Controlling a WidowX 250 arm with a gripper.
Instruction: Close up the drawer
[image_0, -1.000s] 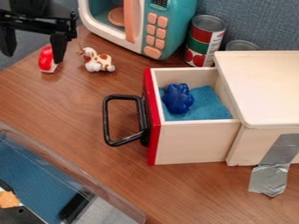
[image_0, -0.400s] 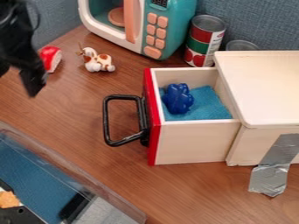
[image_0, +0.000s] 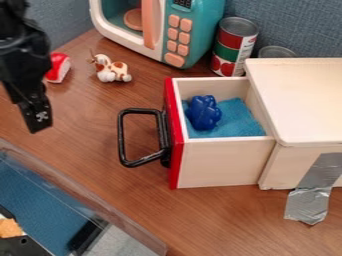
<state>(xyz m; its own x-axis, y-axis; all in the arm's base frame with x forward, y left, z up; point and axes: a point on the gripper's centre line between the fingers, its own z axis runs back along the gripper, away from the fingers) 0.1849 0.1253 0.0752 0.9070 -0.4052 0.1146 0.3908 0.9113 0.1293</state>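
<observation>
I have my black robot gripper (image_0: 39, 119) above the brown wood desk (image_0: 97, 122), over on the handle side and well apart from the pale wooden drawer with a red front (image_0: 217, 162). I can't tell if the gripper is apart or together. The drawer sticks out of the pale wooden box (image_0: 300, 105), so my job now is to line up and push it in. I'd go low beside the black loop handle (image_0: 122, 137), touch the flat red front near its middle, and push slow and straight toward the box. A push at one corner could make the drawer turn and get stuck. I must not hook the loop (it would be so easy to catch!), and I want a soft push so the bumpy blue toy (image_0: 202, 112) won't tip on its blue cloth (image_0: 234, 117). I'd stop when the red front meets the box. Now I count: one drawer, one handle, one box, one blue toy, one cloth, one strip of silver tape (image_0: 310, 200), one teal and white toy microwave (image_0: 207, 30), two round metal cans (image_0: 232, 47), one white toy animal with brown spots (image_0: 110, 70), one red and white thing (image_0: 59, 67) and one clear plastic bin (image_0: 100, 200).
</observation>
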